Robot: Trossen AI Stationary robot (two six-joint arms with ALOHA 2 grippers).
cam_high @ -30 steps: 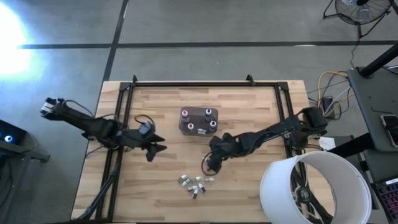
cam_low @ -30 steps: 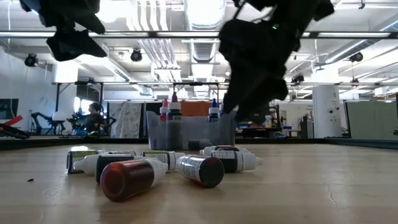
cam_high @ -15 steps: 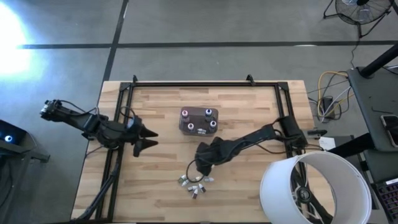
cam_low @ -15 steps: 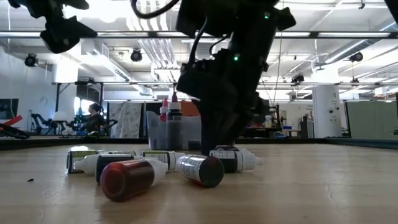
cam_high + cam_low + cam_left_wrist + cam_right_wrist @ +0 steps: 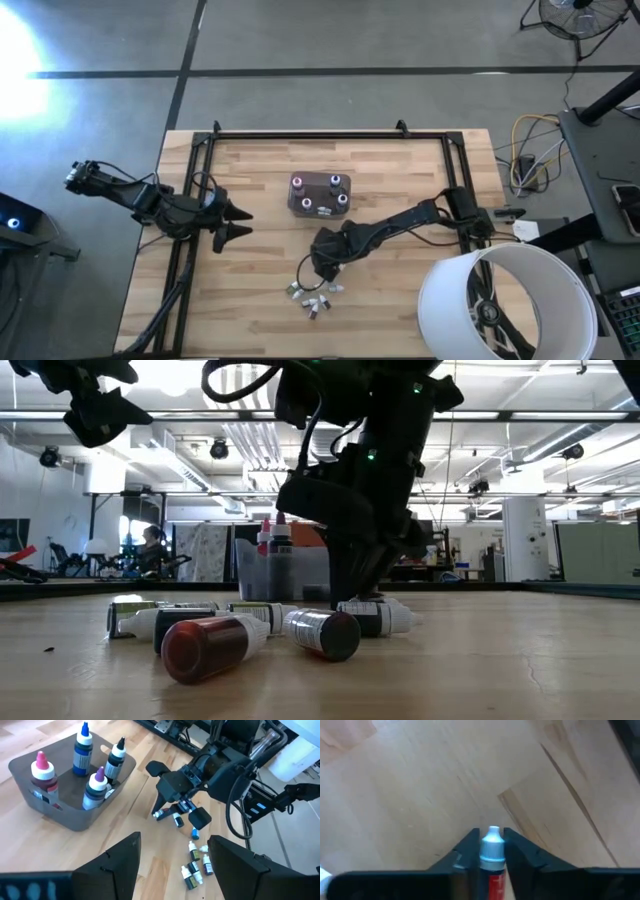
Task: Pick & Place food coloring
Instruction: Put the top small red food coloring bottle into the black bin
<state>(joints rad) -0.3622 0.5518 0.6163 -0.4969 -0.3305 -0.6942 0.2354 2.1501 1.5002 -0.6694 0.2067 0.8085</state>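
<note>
High view: on the wooden desk (image 5: 250,300), the right gripper (image 5: 322,272) is down at the cluster of small food colouring bottles (image 5: 315,296), below the grey translucent tub (image 5: 319,194). The left gripper (image 5: 236,221) waits at the desk's left side.

Left wrist view: its fingers (image 5: 110,865) stand apart, empty.

Right wrist view: the right fingers (image 5: 465,850) clamp a small white-capped, red-labelled dropper bottle (image 5: 492,852).
</note>
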